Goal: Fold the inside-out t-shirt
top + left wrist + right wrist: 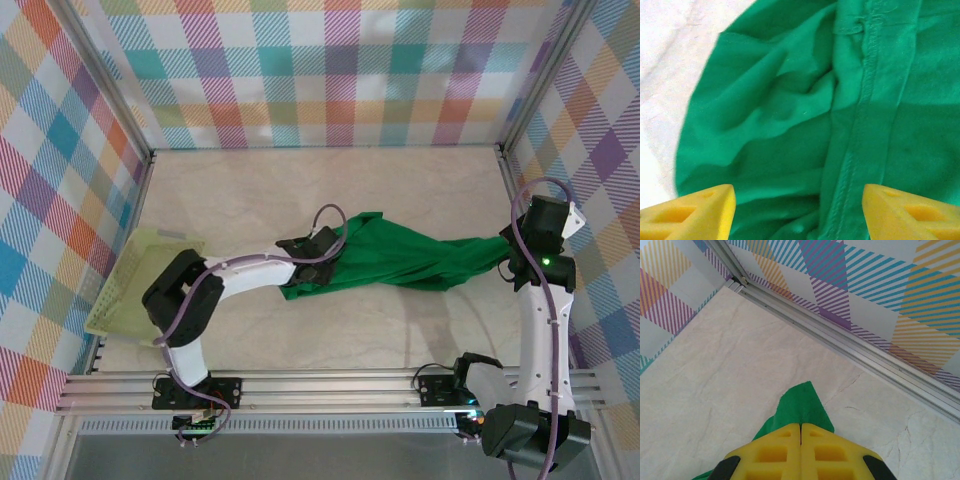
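Green t-shirt lies bunched in a long, twisted strip across the middle of the table, running from the left gripper to the right gripper. The right gripper is clamped on the shirt's right end: its wrist view shows the yellow fingers pressed together with a point of green cloth poking out past them. The left gripper sits low over the shirt's left end, fingers spread wide, with a stitched seam and wrinkled cloth below the gap and nothing pinched. A basket stands at the left edge, apart from the shirt. The step looks like straightening the shirt before any fold, since it is not flat and no fold is made yet. The next move probably calls for the left gripper to close on an edge near the seam, then both arms to pull apart and lay the cloth flat. The risk is grabbing several layers in the bunch.
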Controlling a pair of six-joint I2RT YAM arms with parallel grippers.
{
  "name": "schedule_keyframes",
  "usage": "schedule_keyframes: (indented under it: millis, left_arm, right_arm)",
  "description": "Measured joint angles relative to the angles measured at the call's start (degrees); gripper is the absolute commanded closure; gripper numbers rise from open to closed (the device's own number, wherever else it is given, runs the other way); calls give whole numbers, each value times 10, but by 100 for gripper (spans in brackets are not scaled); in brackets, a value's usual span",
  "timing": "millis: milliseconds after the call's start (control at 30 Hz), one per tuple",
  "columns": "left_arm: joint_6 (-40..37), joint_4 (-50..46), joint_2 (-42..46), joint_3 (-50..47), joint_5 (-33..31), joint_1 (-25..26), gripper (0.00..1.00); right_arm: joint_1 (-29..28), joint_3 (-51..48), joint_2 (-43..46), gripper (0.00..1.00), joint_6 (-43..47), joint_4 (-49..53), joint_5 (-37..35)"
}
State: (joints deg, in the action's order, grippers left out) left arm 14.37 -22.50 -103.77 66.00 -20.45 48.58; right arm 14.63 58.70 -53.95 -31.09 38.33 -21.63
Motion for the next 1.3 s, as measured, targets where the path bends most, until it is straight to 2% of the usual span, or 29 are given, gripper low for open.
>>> schedule_keyframes:
  millis: [133, 300, 333, 400, 433, 667, 833, 967, 1100, 1300]
  left_arm:
    - [-6, -3, -21, 9, 0, 5, 35]
    - [-5, -16, -35, 23, -2, 5, 42]
    - [-5, -16, -36, 23, -2, 5, 41]
    - [-7, -19, -36, 23, 0, 5, 29]
    - [-6, -16, -35, 21, 3, 5, 26]
    - [-16, -14, -31, 9, 26, 9, 26]
    - [-14, -23, -31, 10, 11, 9, 46]
    - [6, -29, -30, 6, -25, 4, 58]
    - [30, -29, 8, -29, -40, -16, 72]
    - [45, -21, 41, -46, -40, -57, 81]
  right_arm:
    - [0, 0, 0, 100, 0, -1, 2]
    - [0, 0, 0, 100, 0, -1, 2]
    - [0, 0, 0, 100, 0, -1, 2]
    - [0, 0, 0, 100, 0, -1, 2]
    - [0, 0, 0, 100, 0, -1, 3]
    - [0, -1, 0, 100, 0, -1, 9]
    - [0, -2, 0, 100, 0, -1, 11]
    - [0, -2, 0, 100, 0, -1, 11]
    - [0, -2, 0, 100, 0, -1, 11]
    - [0, -2, 0, 100, 0, -1, 11]
